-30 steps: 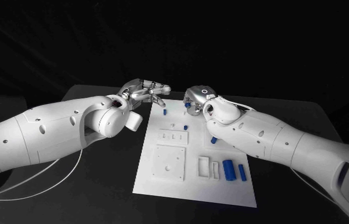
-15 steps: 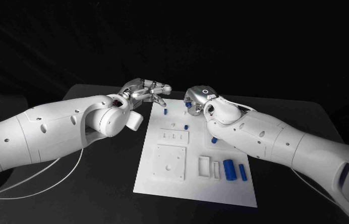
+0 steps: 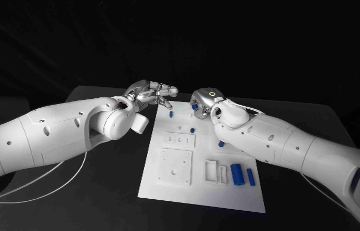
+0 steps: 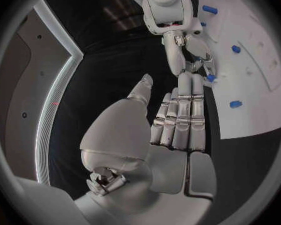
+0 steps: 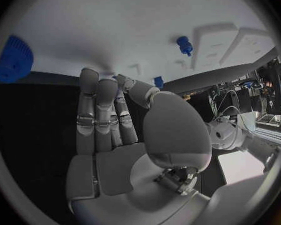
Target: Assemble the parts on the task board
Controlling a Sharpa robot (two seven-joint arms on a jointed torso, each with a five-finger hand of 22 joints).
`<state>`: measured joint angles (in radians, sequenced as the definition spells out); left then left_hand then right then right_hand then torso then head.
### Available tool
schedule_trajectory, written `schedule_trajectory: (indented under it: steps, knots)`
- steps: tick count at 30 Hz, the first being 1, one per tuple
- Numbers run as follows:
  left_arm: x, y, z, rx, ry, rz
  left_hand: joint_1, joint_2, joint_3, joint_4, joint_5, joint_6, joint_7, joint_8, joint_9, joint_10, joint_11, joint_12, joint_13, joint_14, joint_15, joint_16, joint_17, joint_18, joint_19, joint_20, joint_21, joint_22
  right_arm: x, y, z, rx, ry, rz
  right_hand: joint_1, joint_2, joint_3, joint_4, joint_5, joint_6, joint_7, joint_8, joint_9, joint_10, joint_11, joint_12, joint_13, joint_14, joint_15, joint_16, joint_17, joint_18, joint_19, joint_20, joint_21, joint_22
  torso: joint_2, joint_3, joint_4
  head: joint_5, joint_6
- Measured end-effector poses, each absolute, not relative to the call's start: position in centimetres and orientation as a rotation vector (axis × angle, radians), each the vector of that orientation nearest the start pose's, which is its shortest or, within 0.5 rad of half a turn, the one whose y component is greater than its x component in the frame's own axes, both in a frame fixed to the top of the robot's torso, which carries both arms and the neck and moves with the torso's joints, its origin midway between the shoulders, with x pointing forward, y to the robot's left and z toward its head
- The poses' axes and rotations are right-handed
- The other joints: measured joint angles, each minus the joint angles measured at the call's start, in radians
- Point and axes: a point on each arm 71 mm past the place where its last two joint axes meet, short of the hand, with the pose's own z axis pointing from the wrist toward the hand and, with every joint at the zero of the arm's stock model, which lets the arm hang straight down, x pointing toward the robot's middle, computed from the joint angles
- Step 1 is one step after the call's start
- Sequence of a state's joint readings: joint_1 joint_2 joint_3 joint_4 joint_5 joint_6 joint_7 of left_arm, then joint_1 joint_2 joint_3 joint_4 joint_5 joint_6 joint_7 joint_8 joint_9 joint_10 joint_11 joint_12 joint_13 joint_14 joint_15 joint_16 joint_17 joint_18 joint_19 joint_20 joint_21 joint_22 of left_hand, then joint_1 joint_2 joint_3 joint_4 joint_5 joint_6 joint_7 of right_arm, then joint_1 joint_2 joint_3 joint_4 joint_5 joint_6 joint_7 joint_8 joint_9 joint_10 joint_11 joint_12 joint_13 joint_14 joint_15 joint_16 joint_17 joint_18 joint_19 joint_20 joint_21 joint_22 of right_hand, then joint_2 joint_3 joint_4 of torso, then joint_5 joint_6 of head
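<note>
Roughly, from largest to smallest:

1. A black table (image 3: 98, 189) fills the scene, with a white arm reaching in from each side.
2. The white task board (image 3: 198, 194) lies in the middle of the table, running away from the robot.
3. The left hand (image 3: 150, 94) hovers at the board's far left corner. Its fingers are straight and it grasps nothing. Over the last second it has held still.
4. The right hand (image 3: 202, 103) hangs over the board's far end, close to the left hand. It has barely shifted. A speck of blue shows by its fingertips, and I cannot tell whether it is held or standing on the board.
5. Two long blue parts (image 3: 236, 175) lie side by side near the board's right edge, unmoved.
6. Small blue pegs (image 3: 171, 115) stand further up the board, also unmoved.

Judging by this, nothing new is seated yet. The hands seem to be lining up over the far end for the next placement.
</note>
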<state>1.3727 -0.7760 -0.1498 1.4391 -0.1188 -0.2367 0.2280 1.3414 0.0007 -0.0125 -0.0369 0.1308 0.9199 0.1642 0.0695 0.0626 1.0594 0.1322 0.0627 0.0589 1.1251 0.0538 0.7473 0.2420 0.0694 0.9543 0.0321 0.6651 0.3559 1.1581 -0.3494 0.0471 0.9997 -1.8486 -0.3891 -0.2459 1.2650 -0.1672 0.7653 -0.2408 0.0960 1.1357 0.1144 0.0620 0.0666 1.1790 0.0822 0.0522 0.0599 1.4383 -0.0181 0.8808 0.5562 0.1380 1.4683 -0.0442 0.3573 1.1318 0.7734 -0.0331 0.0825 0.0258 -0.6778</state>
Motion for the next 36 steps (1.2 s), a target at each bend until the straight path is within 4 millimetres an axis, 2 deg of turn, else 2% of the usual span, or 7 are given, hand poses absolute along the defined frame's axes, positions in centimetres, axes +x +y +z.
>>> schedule_trajectory:
  steps: [14,19,25,28,34,36]
  knots:
    - [51.84,19.48,-14.58,-0.915,1.623,-1.444,0.000,0.000,0.000,0.000,0.000,0.000,0.000,0.000,0.000,0.000,0.000,0.000,0.000,0.000,0.000,0.000,0.000,0.000,0.000,0.000,0.000,-0.001,55.88,-8.87,-19.58,-0.297,1.446,0.396,0.000,0.000,0.020,-0.002,0.001,0.000,0.000,0.001,0.000,0.000,0.000,0.000,-0.001,0.000,0.000,0.000,-0.002,0.000,0.000,0.000,-0.002,0.022,0.000,-0.0005,0.0000,0.000,-0.001]
    - [51.88,19.50,-14.60,-0.915,1.624,-1.443,0.000,0.000,0.000,0.000,-0.004,0.000,0.000,0.000,0.000,0.000,0.000,0.000,0.000,0.000,0.000,0.000,0.000,0.000,0.000,0.000,0.000,-0.001,55.87,-8.87,-19.57,-0.296,1.444,0.399,0.008,0.008,0.031,-0.008,-0.006,0.000,0.000,0.001,0.000,0.002,-0.002,0.000,-0.002,0.000,0.000,0.000,-0.002,0.012,0.000,0.000,-0.005,0.035,0.000,-0.0003,0.0001,0.000,0.000]
    - [51.89,19.45,-14.61,-0.915,1.627,-1.443,0.000,0.000,0.000,0.000,-0.004,0.000,0.000,0.000,0.000,0.000,0.000,0.000,0.000,0.000,0.000,0.000,0.000,0.000,0.000,0.000,0.000,-0.001,55.86,-8.88,-19.56,-0.295,1.444,0.400,0.012,0.004,0.031,-0.008,-0.007,-0.008,-0.001,0.001,0.000,0.004,-0.004,0.000,-0.002,0.000,0.000,0.000,-0.003,0.013,0.000,0.000,-0.009,0.045,0.000,0.0000,-0.0003,0.001,0.000]
    - [51.90,19.44,-14.61,-0.915,1.628,-1.444,0.000,0.000,0.000,0.000,-0.004,0.000,0.000,0.000,0.000,0.000,0.000,0.000,0.000,0.000,0.000,0.000,0.000,0.000,0.000,0.000,0.000,-0.001,55.86,-8.88,-19.59,-0.296,1.448,0.399,0.014,0.002,0.008,-0.010,-0.003,-0.031,-0.002,0.001,0.000,-0.015,0.004,0.000,-0.002,0.000,0.000,0.000,-0.006,0.014,-0.003,0.004,-0.018,0.045,0.000,0.0000,-0.0005,0.001,0.000]
    - [51.91,19.45,-14.62,-0.915,1.629,-1.443,0.000,0.000,0.000,0.000,-0.004,0.000,0.000,0.000,0.000,0.000,0.000,0.000,0.000,0.000,0.000,0.000,0.000,0.000,0.000,0.000,0.000,-0.001,55.88,-8.90,-19.79,-0.301,1.464,0.394,0.016,-0.008,-0.026,-0.015,0.001,-0.056,0.005,0.001,0.000,-0.075,0.017,0.000,-0.002,-0.007,0.007,-0.018,-0.019,0.014,-0.003,0.011,-0.045,0.026,0.000,0.0007,-0.0006,0.001,-0.001]
    - [51.91,19.45,-14.63,-0.916,1.629,-1.443,0.000,0.000,0.000,0.000,-0.004,0.000,0.000,0.000,0.000,0.000,0.000,0.000,0.000,0.000,0.000,0.000,0.000,0.000,0.000,0.000,0.000,-0.002,55.88,-8.92,-19.82,-0.301,1.466,0.393,0.029,-0.019,-0.071,-0.014,0.005,-0.069,0.008,0.001,-0.001,-0.131,0.027,0.006,-0.002,-0.010,0.010,-0.056,-0.041,0.014,-0.004,0.011,-0.076,-0.003,0.000,0.0007,-0.0006,0.000,-0.001]
